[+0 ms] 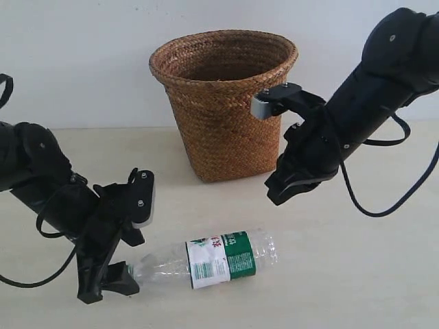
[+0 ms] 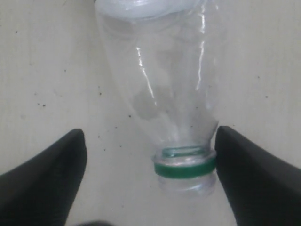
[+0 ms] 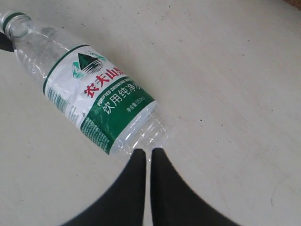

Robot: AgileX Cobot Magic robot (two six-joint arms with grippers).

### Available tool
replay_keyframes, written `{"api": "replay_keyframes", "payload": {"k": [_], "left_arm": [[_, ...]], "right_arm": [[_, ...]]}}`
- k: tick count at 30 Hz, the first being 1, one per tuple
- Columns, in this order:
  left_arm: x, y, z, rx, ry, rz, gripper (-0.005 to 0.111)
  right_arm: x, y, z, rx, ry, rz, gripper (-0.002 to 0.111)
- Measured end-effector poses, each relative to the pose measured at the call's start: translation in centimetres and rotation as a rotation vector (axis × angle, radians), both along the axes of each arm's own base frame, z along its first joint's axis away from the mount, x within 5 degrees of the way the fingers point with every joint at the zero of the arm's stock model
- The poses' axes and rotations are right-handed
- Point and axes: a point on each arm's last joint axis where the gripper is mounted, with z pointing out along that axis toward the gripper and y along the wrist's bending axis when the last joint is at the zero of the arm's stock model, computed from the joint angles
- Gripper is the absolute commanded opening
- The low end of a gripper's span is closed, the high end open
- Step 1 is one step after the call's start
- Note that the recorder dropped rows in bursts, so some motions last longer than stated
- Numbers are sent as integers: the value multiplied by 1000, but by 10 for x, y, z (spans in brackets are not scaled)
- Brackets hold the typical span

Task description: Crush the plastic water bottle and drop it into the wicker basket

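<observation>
The plastic water bottle (image 1: 212, 260) lies on its side on the table, clear, with a green-and-white label. Its neck points at my left gripper (image 1: 110, 288). A green ring circles the open neck (image 2: 184, 168); I see no cap on it. My left gripper (image 2: 149, 134) is open astride the neck, with one finger (image 2: 244, 174) touching the ring and the other well apart. My right gripper (image 1: 276, 195) hangs above the table beyond the bottle's base, shut on nothing. In the right wrist view its tips (image 3: 148, 151) sit just short of the bottle (image 3: 99, 94). The wicker basket (image 1: 226, 130) stands upright behind.
The table (image 1: 357, 274) is pale and bare around the bottle. A white wall runs behind the basket. The right arm (image 1: 370, 96) slants down past the basket's right side, its wrist close to the basket wall.
</observation>
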Motion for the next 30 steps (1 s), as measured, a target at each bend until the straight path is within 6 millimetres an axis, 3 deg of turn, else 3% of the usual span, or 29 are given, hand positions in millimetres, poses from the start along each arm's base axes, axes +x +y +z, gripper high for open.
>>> {"api": "replay_keyframes", "payload": {"k": [6, 9, 15, 16, 22, 30], "left_arm": [[5, -1, -15, 2, 0, 34, 67], [6, -2, -20, -3, 4, 42, 58], [5, -4, -24, -12, 24, 35, 8], [5, -5, -24, -12, 23, 31, 5], [5, -5, -24, -16, 25, 33, 4], [5, -6, -24, -22, 28, 39, 4]], "right_arm": [[0, 0, 0, 5, 1, 0, 0], [0, 0, 0, 5, 1, 0, 0], [-1, 3, 1, 27, 9, -8, 0], [-1, 3, 1, 31, 11, -9, 0], [-12, 28, -3, 47, 40, 23, 0], [-12, 72, -32, 38, 130, -6, 0]]}}
